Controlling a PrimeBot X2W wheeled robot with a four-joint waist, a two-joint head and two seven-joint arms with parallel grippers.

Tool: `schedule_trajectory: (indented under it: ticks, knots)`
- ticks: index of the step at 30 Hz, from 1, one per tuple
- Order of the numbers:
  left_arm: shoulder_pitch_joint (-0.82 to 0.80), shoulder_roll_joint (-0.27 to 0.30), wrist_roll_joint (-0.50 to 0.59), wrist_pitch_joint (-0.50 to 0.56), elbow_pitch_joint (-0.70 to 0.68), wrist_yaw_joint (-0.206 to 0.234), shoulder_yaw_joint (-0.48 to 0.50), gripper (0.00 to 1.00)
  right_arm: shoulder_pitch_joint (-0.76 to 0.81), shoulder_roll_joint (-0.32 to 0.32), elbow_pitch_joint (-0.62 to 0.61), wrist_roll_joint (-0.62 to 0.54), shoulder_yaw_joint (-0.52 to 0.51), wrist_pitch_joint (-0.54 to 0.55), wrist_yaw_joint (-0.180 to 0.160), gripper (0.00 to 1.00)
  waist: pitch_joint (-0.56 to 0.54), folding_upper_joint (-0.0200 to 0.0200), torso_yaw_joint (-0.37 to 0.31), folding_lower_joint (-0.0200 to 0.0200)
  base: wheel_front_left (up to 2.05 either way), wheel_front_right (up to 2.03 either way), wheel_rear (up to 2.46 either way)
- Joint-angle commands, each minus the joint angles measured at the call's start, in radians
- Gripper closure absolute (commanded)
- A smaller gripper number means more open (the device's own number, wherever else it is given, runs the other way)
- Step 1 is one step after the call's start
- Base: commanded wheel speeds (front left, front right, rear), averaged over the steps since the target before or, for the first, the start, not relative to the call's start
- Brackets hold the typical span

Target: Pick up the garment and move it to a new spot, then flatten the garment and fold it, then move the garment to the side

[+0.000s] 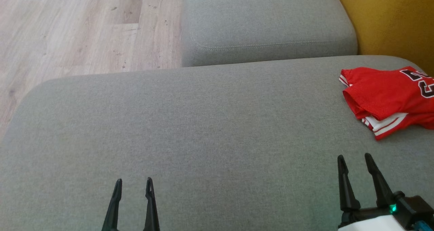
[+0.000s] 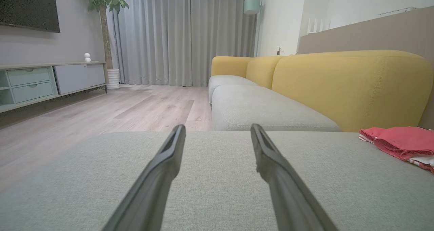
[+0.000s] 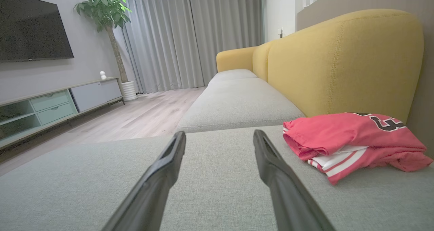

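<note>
Jersey [image 1: 383, 92], where have you got it?

– I see it at the far right of the grey seat cushion [image 1: 203, 122], close by the yellow backrest [image 1: 390, 17]. It's red, lying in a loosely folded heap, with black white-edged numerals on top and white-and-red striped trim poking out underneath. The head view's right edge cuts part of it off.

– And your left gripper [image 1: 133, 180]?

– Low over the cushion on my left, well apart from the jersey. Its two dark fingers stand spread wide with nothing between them.

– Right gripper [image 1: 354, 156]?

– Same story: fingers parted as far as they go, holding nothing. It sits nearer the jersey than the left one does, just short of it, and nothing touches the cloth. From my right wrist camera the jersey lies ahead and off to the right of the fingers.

– What else is around?

– A second grey cushion [image 1: 264, 20] beyond this one, pale wooden floor [image 1: 84, 27] to the left. The wrist cameras show grey curtains [image 2: 176, 34], a potted tree [image 3: 108, 14], a low sideboard [image 2: 51, 78] and a dark wall screen [image 3: 32, 31].
</note>
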Motion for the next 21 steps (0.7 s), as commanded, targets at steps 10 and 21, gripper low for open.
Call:
schedule_trajectory:
  ticks: [10, 21]
  knots:
    - [-0.028, -0.006, 0.009, -0.005, -0.029, -0.006, 0.034, 0.0, -0.022, 0.002, -0.036, -0.002, 0.045, -0.012, -0.001, 0.0, -0.011, 0.0, -0.006, 0.0, 0.0, 0.0, 0.0]
    - [-0.008, 0.003, -0.062, 0.011, 0.093, -0.014, 0.003, 1.0, 0.007, 0.009, 0.091, 0.064, 0.026, 0.014, 0.0, 1.0, -0.006, 0.0, -0.007, 0.0, 0.0, 0.0, 0.0]
